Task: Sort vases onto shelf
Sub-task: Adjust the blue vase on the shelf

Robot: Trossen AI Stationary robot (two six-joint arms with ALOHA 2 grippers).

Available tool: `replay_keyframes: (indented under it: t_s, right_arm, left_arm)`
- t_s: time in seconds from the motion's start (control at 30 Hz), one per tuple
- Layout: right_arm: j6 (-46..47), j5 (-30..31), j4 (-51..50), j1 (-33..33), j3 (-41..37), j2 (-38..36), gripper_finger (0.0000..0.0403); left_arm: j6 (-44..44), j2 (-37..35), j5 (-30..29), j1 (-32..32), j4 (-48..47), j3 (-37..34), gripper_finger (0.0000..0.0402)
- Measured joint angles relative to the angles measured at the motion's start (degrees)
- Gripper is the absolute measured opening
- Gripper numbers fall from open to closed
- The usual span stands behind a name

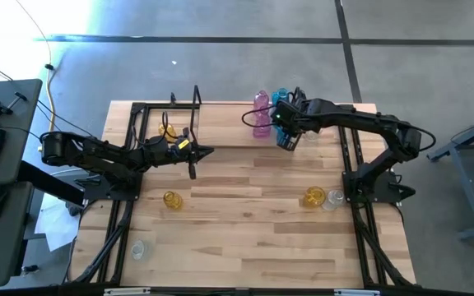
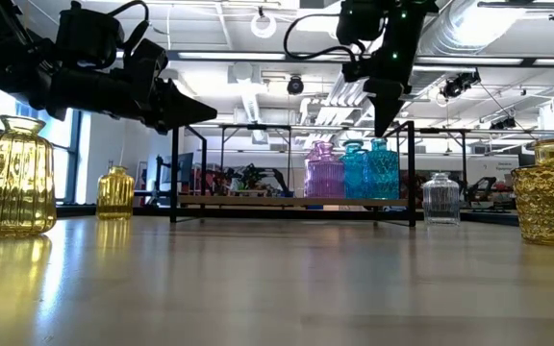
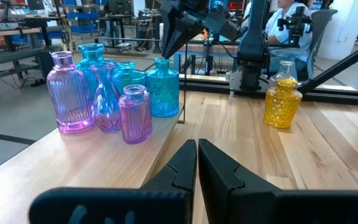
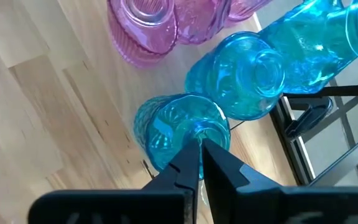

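Note:
The shelf (image 1: 220,123), a light board in a black rod frame, lies along the table's far side. At its right end stand pink vases (image 1: 261,115) and cyan vases (image 1: 282,99) in a cluster (image 3: 114,93). My right gripper (image 4: 201,146) is shut and slants down from above, with its tips right over the mouth of the nearest cyan vase (image 4: 166,127), also seen in the low view (image 2: 383,171). My left gripper (image 1: 208,151) is shut and level above the table's left middle, holding nothing. A yellow vase (image 1: 168,130) stands on the tabletop, left of the shelf. My right gripper has its shut fingertips (image 4: 191,155) at the mouth rim (image 4: 213,134) of the cyan vase, coming from above and slanting down. I cannot tell whether they touch it. The vase stands upright on the shelf.
On the tabletop stand another yellow vase (image 1: 172,199) at the left, a yellow vase (image 1: 314,197) with a clear one (image 1: 333,199) at the right, and a clear vase (image 1: 138,248) near the front left. The shelf's black posts (image 2: 413,173) rise beside the cluster. A person sits beyond the table (image 3: 284,25).

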Motion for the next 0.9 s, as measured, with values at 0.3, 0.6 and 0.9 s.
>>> replay_keyframes:
  t_s: [0.3,0.6,0.9]
  right_arm:
    - [-0.1,-0.5,0.5,0.0,0.0,0.0,0.0014]
    - [-1.1,-0.1,2.0,0.0,0.0,0.1,0.0014]
    - [-1.6,-2.2,-1.7,0.4,0.0,-2.4,0.0014]
  left_arm:
    - [0.0,0.0,0.0,0.0,0.0,0.0,0.0007]
    - [0.0,0.0,0.0,0.0,0.0,0.0,0.0007]
    - [0.0,0.0,0.0,0.0,0.0,0.0,0.0007]
